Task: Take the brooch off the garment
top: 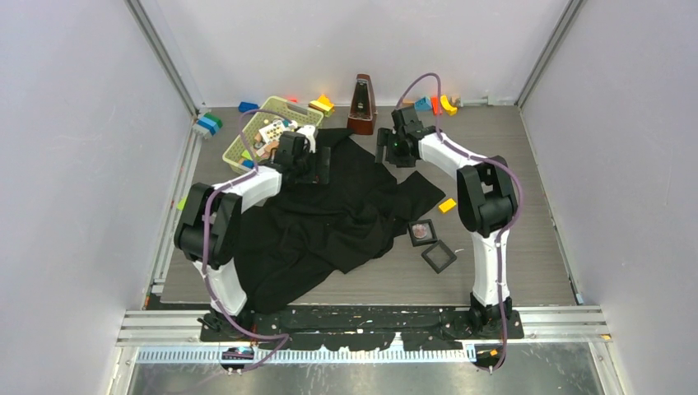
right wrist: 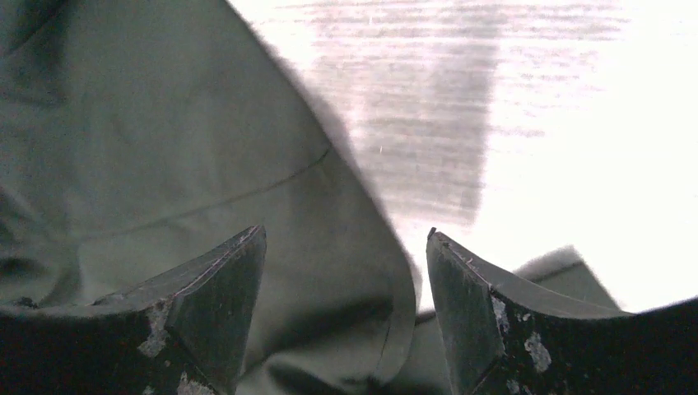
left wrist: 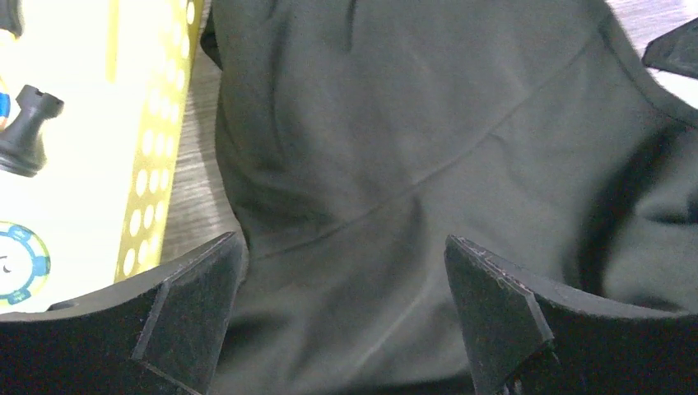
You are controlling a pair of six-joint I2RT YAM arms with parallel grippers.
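While both pincers are holding their jaws apart, the left pincer (left wrist: 344,263) is hanging over the black garment (left wrist: 428,148), with a yellow basket (left wrist: 156,148) on its left; the right pincer (right wrist: 346,247) is straddling the garment's edge; the brooch (top: 421,232) is lying in a small black tray (top: 414,241), well apart from the right pincer, back toward its arm's base.

Black garment (top: 329,222), pinkish brooch (top: 421,232) (tray (top: 412,237) black).
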